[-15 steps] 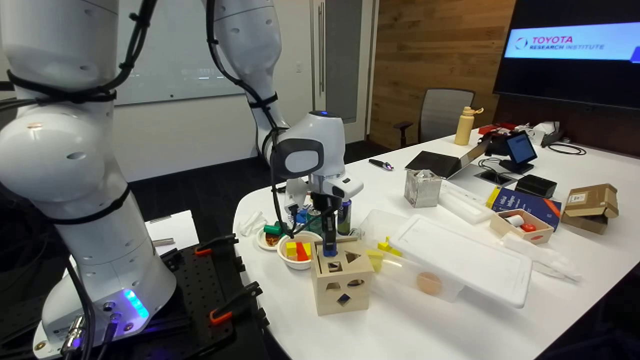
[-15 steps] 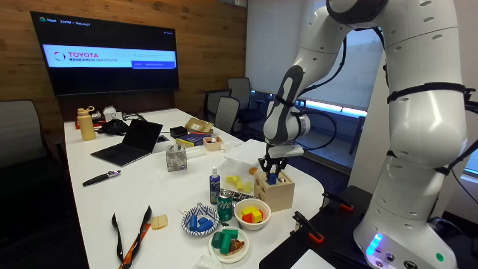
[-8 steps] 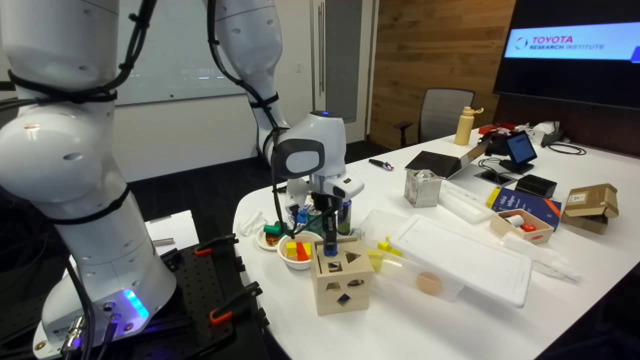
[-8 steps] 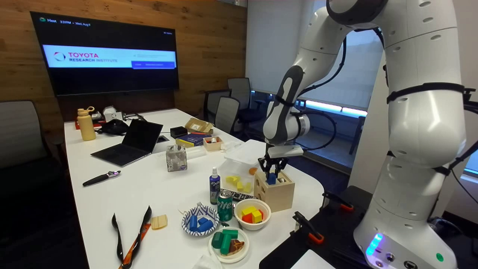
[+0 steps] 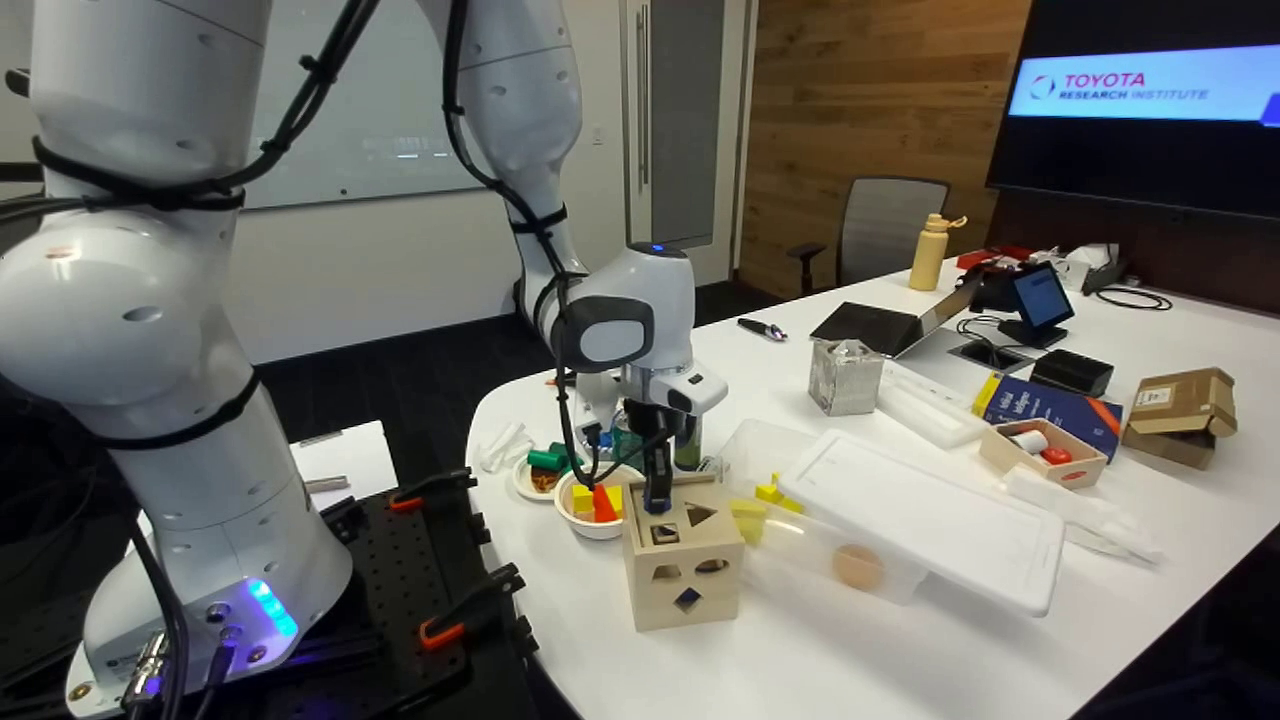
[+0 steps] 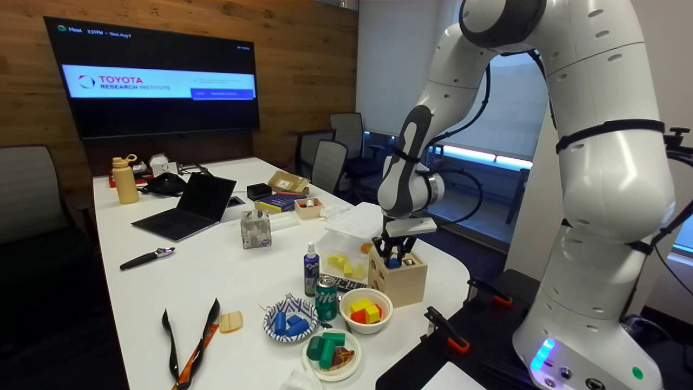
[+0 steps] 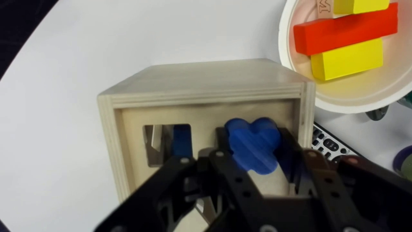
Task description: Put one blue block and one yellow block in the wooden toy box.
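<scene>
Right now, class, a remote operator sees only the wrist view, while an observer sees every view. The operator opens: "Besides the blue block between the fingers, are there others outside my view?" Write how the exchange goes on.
Observer: Yes. In an exterior view, more blue blocks lie in a patterned bowl.
Operator: I look down on the wooden box. What is cut into its sides?
Observer: In an exterior view, one side has a diamond-shaped hole low down.
Operator: I can see the white bowl. Is any bigger container near the box?
Observer: Yes, a clear plastic bin shows near it in both exterior views.
</scene>
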{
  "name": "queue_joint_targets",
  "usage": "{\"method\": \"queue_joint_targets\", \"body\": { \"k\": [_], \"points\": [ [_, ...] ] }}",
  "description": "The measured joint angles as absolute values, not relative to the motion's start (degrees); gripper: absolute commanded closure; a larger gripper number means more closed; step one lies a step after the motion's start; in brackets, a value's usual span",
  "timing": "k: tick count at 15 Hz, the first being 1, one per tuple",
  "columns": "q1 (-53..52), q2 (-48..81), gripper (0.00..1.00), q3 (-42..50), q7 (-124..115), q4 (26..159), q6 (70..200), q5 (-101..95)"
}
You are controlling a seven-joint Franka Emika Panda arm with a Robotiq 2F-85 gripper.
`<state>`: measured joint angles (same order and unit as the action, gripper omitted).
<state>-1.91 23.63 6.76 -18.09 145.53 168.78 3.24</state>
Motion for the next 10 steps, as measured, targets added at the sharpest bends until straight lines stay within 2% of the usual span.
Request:
{"method": "queue_joint_targets", "body": {
  "k": [1, 2, 7, 10],
  "points": [
    [-1.9, 23.7, 0.35, 6.8, -18.1, 145.4, 168.8, 3.2],
    [-1.9, 23.7, 0.34, 6.8, -18.1, 145.4, 168.8, 3.2],
    [-2.0, 24.0, 0.01, 7.3, -18.1, 145.4, 168.8, 3.2],
    [-2.5, 23.9, 0.0, 8.3, -18.1, 145.4, 168.8, 3.1]
  ]
}}
